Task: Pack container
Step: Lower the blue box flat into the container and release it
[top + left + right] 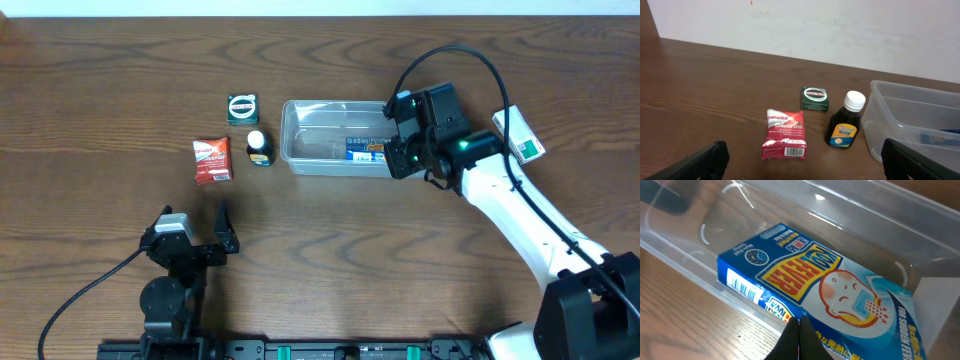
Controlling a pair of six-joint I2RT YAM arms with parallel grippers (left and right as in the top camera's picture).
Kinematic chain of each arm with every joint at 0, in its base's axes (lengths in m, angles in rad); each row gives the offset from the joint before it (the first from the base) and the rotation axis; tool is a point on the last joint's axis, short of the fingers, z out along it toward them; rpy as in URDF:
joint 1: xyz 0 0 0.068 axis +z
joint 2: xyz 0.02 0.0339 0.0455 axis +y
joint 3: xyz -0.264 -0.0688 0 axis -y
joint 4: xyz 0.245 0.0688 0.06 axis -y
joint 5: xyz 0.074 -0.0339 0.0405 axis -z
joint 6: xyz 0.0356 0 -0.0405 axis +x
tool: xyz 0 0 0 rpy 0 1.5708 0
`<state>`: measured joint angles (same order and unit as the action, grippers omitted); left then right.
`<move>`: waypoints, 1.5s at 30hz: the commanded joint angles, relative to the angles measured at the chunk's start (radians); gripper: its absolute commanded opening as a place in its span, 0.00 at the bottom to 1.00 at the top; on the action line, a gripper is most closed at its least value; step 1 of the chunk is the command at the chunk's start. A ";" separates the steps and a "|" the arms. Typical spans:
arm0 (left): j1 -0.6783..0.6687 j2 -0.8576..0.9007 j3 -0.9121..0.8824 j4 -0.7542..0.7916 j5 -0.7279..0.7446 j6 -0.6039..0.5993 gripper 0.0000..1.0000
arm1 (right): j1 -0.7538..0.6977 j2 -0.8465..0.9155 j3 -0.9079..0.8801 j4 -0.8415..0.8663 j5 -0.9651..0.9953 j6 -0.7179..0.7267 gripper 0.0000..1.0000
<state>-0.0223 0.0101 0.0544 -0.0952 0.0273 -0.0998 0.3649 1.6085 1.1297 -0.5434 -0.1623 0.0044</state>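
Just ahead of the right gripper [796, 332] the patch box [810, 287] lies in the container [310, 140], while ahead of the left gripper [195, 215] sit the Panadol box [785, 135], a small box [814, 98] beyond it, and a bottle [844, 125] rightward, just beside the container.

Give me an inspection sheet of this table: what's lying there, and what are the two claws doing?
Surface: brown wooden table, no spills seen.
Job's things: clear container holds a blue box; red box, green box and brown bottle sit beside it; white-and-green box on its other side.
Clutter: nothing seen.
Claws: left claw open, holding nothing; right claw looks shut, over the blue box.
Cables: black cable loops above the right arm.
Surroundings: pale wall behind the table.
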 commanded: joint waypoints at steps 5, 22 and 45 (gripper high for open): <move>0.004 -0.006 -0.032 -0.011 0.014 0.013 0.98 | 0.006 0.002 -0.056 0.052 0.009 0.018 0.01; 0.004 -0.006 -0.032 -0.011 0.014 0.013 0.98 | 0.006 0.014 -0.112 0.122 0.036 0.018 0.01; 0.004 -0.006 -0.032 -0.011 0.014 0.013 0.98 | -0.001 0.050 -0.063 0.098 0.014 0.018 0.01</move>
<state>-0.0223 0.0101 0.0544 -0.0952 0.0273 -0.0998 0.3649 1.6489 1.0325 -0.4335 -0.1345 0.0116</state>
